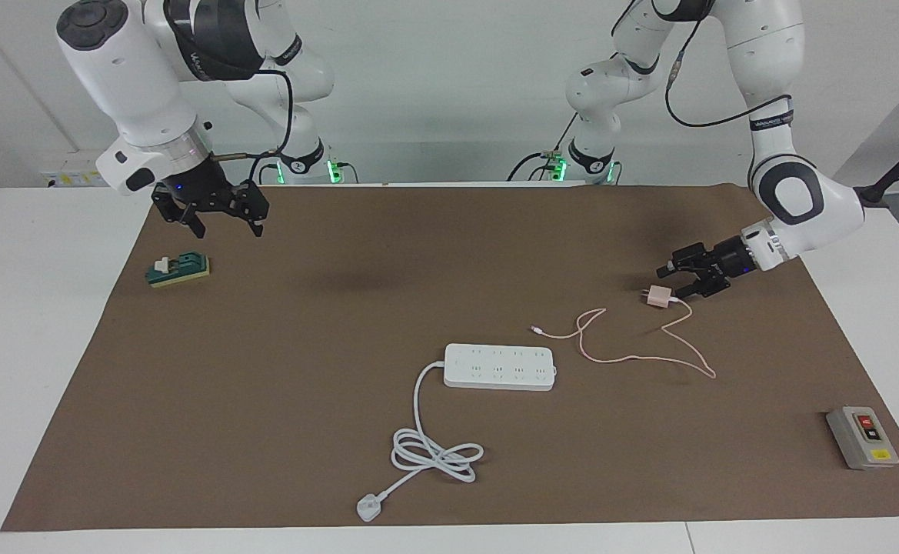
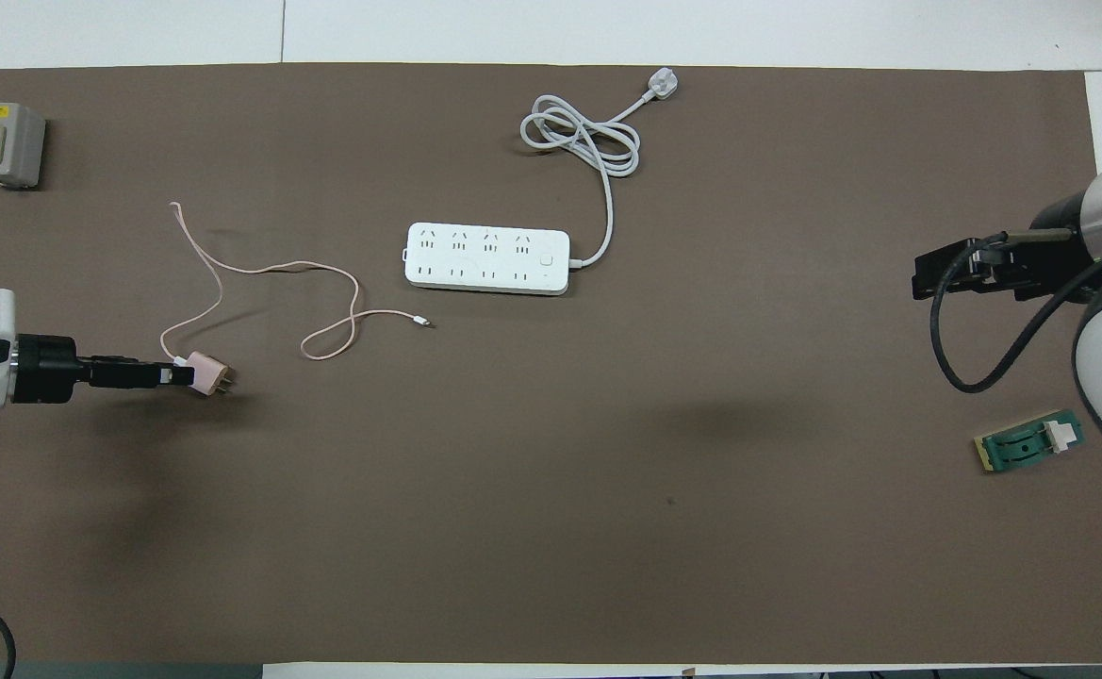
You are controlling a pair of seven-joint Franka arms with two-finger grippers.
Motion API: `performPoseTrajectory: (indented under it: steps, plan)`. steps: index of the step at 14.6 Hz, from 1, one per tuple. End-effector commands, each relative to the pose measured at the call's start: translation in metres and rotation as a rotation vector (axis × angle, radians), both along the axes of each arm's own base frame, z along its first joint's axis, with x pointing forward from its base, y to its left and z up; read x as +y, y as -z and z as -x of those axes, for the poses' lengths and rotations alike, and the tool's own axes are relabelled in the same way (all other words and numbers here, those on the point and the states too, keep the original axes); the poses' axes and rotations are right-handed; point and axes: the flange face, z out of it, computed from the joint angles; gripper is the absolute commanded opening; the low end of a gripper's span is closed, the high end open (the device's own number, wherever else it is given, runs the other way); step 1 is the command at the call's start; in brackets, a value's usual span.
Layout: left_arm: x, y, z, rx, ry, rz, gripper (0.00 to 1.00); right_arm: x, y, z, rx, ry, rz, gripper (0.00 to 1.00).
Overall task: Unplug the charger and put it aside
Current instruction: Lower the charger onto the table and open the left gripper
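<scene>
The charger (image 1: 657, 296) is a pale pink cube lying on the brown mat toward the left arm's end, nearer to the robots than the power strip (image 1: 499, 366). Its thin pink cable (image 1: 634, 358) loops across the mat to a small white connector (image 1: 534, 329). My left gripper (image 1: 674, 282) hovers low just beside the cube, open, with nothing between its fingers. In the overhead view the charger (image 2: 207, 373) lies at the tip of the left gripper (image 2: 170, 375), prongs pointing away from it. My right gripper (image 1: 222, 219) waits above the mat near the right arm's end.
The white power strip (image 2: 487, 257) has a thick coiled cord ending in a three-pin plug (image 1: 368, 508) farther from the robots. A grey switch box (image 1: 862, 437) stands at the left arm's end. A green block (image 1: 178, 269) lies under the right arm.
</scene>
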Motion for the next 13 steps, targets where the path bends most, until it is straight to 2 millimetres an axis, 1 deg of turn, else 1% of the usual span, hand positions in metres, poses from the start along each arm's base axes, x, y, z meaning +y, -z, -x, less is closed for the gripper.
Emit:
performPoseTrajectory:
  steps: [1,2,3,4,5,6,7,8,9,10,12,13]
  plan:
    - [0.011,-0.069,-0.011,0.036,0.007,-0.069,1.00,-0.008,0.003,-0.003,-0.009,-0.013,0.027,1.00]
    - [0.019,-0.096,-0.016,0.053,0.001,-0.109,1.00,-0.025,-0.003,-0.004,-0.021,0.015,0.021,1.00]
    - [0.024,-0.126,-0.024,0.077,-0.006,-0.149,1.00,-0.032,-0.005,-0.005,-0.024,0.026,0.019,1.00]
    - [0.027,-0.155,-0.031,0.118,-0.034,-0.183,1.00,-0.035,-0.004,-0.004,-0.016,0.032,0.021,1.00]
    - [0.025,-0.186,-0.039,0.150,-0.072,-0.231,1.00,-0.033,-0.003,-0.003,-0.011,0.028,0.022,1.00]
    - [0.021,-0.212,-0.043,0.177,-0.117,-0.282,1.00,-0.024,-0.003,-0.003,-0.007,0.015,0.022,1.00]
    - [0.013,-0.236,-0.048,0.197,-0.165,-0.334,1.00,-0.018,-0.005,-0.003,-0.011,0.004,0.025,1.00]
    - [-0.002,-0.259,-0.052,0.201,-0.197,-0.387,1.00,-0.015,-0.006,-0.003,-0.015,-0.001,0.025,1.00]
    - [-0.015,-0.278,-0.055,0.202,-0.229,-0.437,1.00,-0.014,-0.006,-0.003,-0.015,-0.001,0.025,1.00]
    - [-0.026,-0.291,-0.057,0.209,-0.271,-0.479,1.00,-0.009,-0.006,-0.002,-0.013,-0.010,0.025,1.00]
    - [-0.054,-0.304,-0.062,0.233,-0.345,-0.551,1.00,-0.019,-0.006,-0.003,-0.016,0.008,0.022,1.00]
    - [-0.068,-0.305,-0.065,0.238,-0.372,-0.591,1.00,-0.020,-0.008,-0.003,-0.017,0.012,0.019,1.00]
